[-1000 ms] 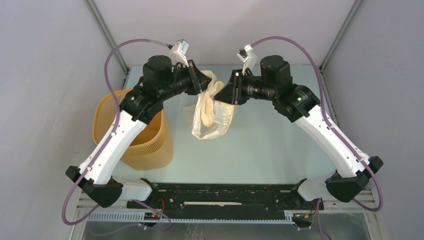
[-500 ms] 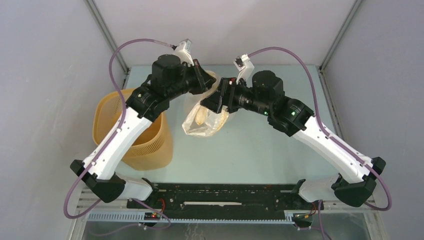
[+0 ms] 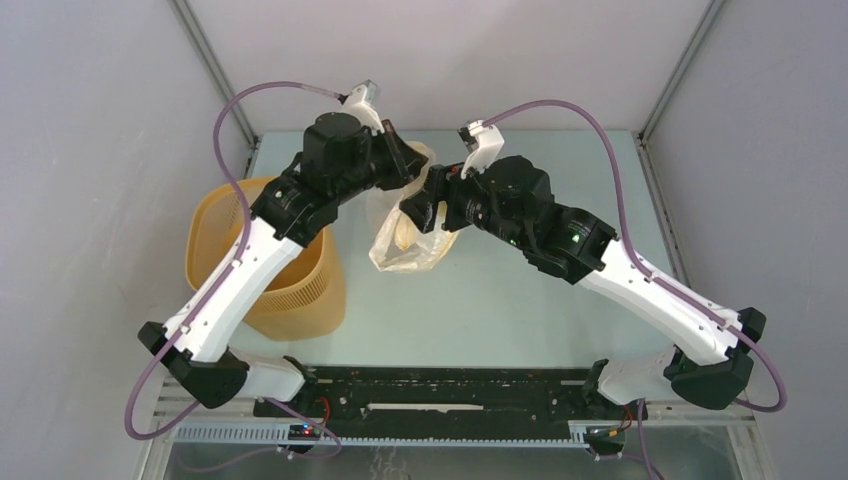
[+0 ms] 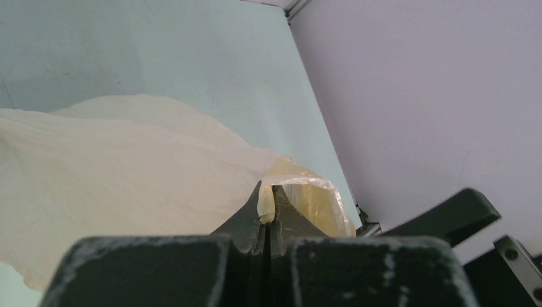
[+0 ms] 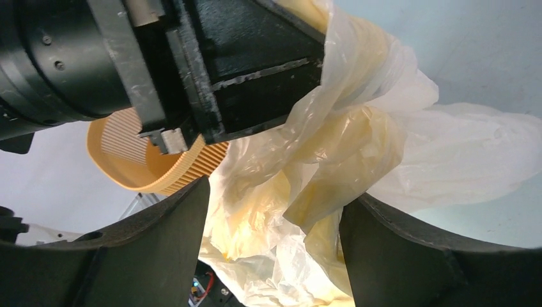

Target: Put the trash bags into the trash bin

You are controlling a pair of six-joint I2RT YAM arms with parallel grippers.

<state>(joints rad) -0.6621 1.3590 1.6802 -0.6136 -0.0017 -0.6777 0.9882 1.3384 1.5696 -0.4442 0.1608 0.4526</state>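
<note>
Pale green bench (image 3: pixel 520 300) and grey walls frame your workspace, and from overhead the bin (image 3: pixel 300 290) stands upright at the bench's 9 o'clock edge, partly under your left arm. The bag (image 3: pixel 412 255) hangs crumpled near the middle of the bench, a little toward 12 o'clock, out at 3 o'clock from the bin and not in it. You cannot tell whether its lower end touches the surface. Your left hand (image 4: pixel 266 210) sits at the bag's top, its fingers pressed together on a small pinch of cream film. Your right hand (image 5: pixel 275 211) comes in from 3 o'clock with its fingers spread wide, one on each side of the loose yellowish folds. It is not clamped on them. Both hands meet close together over the bag, with the bin's slotted side showing beyond them in the right wrist view.
</note>
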